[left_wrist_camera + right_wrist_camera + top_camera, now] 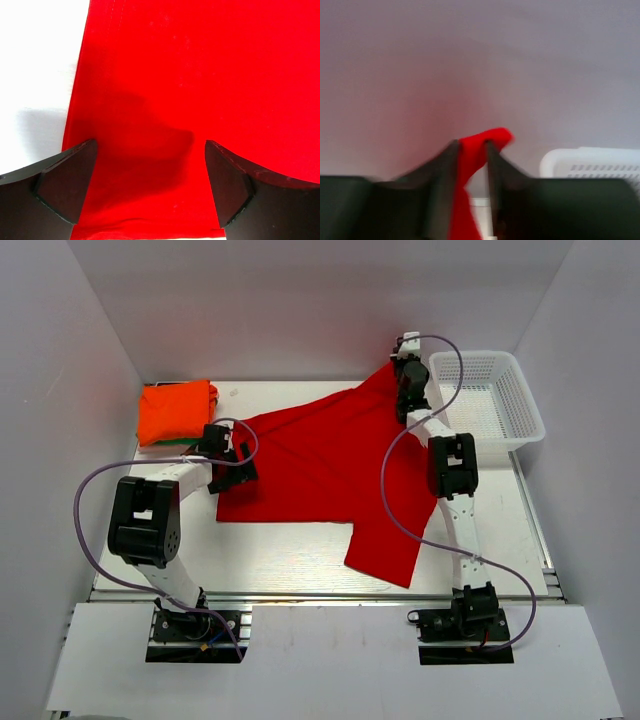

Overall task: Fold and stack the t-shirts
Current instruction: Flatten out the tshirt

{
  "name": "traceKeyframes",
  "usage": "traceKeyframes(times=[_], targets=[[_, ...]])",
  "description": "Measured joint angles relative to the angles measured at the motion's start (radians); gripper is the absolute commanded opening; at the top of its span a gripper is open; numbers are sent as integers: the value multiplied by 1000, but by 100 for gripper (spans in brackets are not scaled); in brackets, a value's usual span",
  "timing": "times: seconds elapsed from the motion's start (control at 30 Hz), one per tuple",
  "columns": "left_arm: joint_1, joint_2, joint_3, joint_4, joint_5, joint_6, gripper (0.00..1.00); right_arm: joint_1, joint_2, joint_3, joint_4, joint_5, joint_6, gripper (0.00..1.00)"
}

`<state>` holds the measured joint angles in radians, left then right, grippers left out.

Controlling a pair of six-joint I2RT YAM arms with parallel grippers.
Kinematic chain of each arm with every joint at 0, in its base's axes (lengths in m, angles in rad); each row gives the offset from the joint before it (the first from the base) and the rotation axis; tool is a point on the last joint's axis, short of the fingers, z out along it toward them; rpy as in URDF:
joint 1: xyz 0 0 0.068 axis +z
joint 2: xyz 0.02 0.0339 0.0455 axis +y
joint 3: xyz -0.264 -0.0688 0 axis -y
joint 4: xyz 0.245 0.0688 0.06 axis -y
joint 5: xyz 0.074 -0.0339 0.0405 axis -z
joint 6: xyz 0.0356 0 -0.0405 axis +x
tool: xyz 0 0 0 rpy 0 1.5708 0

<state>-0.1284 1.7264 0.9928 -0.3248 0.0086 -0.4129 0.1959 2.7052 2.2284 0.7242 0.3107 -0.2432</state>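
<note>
Here we have the red t-shirt (320,465) being let go at one raised corner.
Our right gripper (471,147) is opening on a raised fold of the red cloth, letting it go at the far side of the table (290,565), just beside the white mesh basket (500,405); the rest of the shirt lies spread across the middle. Our left gripper (150,170) hangs wide open above the shirt's left edge, holding nothing. The folded orange t-shirt (175,410) sits in the far left corner.

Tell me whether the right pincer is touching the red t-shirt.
Touching. The right wrist view shows the red t-shirt loose inside the opening right pincer, with a fold of cloth poking out above its tips.
</note>
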Motion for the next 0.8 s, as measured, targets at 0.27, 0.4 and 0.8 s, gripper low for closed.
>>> traceKeyframes(times=[0.27,0.4,0.8], targets=[[-1,-43,-38,-15,0,-7,100,8,-26,-58,-40,-55,-54,90],[-1,-90,-75,-45,2,-14,100,25,-237,-212,-269,-66,7,90],[-1,-539,-147,-95,18,-46,100,114,-1296,-1124,-604,-366,445,90]])
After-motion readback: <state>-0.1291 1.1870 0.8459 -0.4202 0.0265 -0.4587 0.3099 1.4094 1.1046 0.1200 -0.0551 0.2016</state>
